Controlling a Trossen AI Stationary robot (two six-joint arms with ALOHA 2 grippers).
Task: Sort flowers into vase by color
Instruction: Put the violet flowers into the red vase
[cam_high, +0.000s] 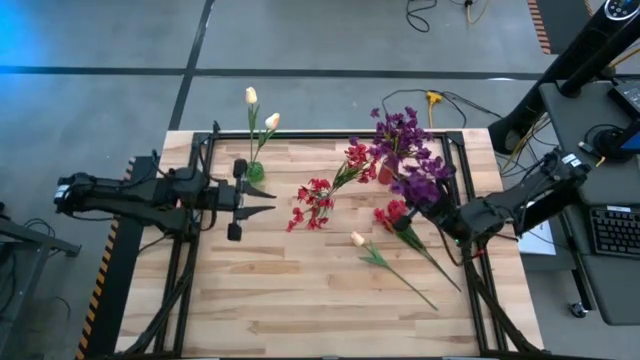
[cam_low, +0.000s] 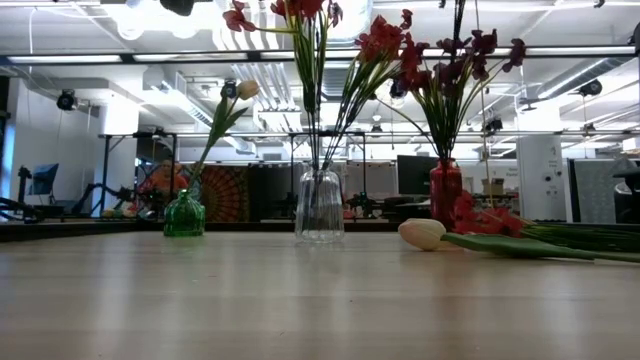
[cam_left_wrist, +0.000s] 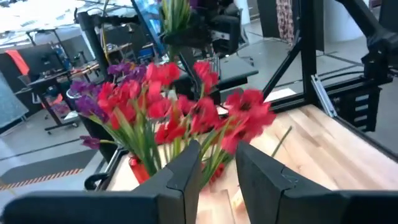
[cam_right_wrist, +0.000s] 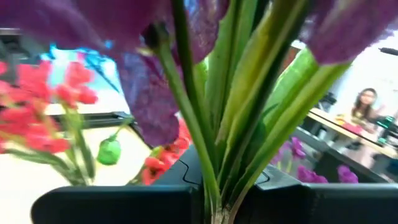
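My right gripper (cam_high: 436, 211) is over the table's right part, shut on purple flowers (cam_high: 412, 160); its wrist view shows the right gripper (cam_right_wrist: 214, 200) with green stems in it. More purple flowers stand in a red vase (cam_low: 445, 195). Red flowers (cam_high: 314, 200) stand in a clear glass vase (cam_low: 320, 207). Two cream tulips (cam_high: 252, 97) stand in a green vase (cam_high: 255, 172). One cream tulip (cam_high: 358, 238) and one red flower (cam_high: 392, 212) lie flat on the wood. My left gripper (cam_high: 255, 200) is closing at the left, and the wrist view of the left gripper (cam_left_wrist: 217, 163) faces the red flowers. My right gripper pinches a bunch of green stems (cam_right_wrist: 211, 158) of the purple flowers between its two fingers. It comes from the table's right side. The purple blossoms (cam_right_wrist: 146, 93) stand out beyond the fingers. The stems' lower ends are hidden by the gripper.
A black frame (cam_high: 330, 135) runs around the wooden table (cam_high: 300, 300). The near half of the table holds only the stems of the lying tulip and red flower. Cables lie on the floor beyond the far edge, and a desk with a keyboard (cam_high: 610, 230) stands to the right.
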